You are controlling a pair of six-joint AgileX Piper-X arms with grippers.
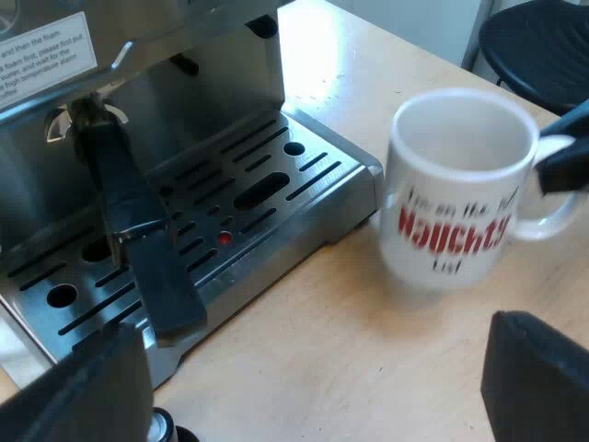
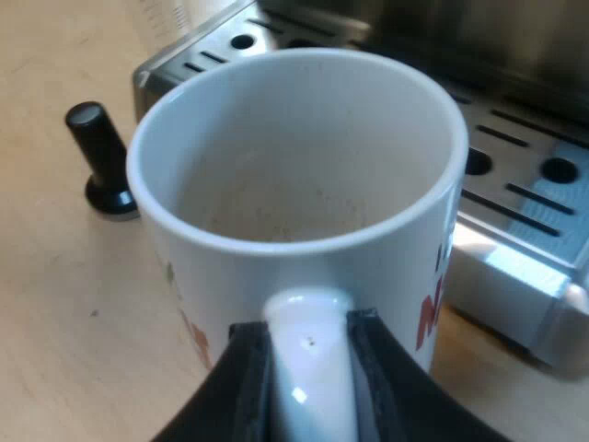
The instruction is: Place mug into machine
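While right hand (image 2: 308,343) pinches the handle (image 2: 309,382) at six o'clock on the white red-lettered ceramic mug (image 2: 294,157), steel espresso machine (image 1: 276,216) just beside it, left hand (image 1: 313,405) spread

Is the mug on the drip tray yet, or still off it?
Off it: the mug is upright beside the drip tray, over the wooden table, its handle held in the right gripper.
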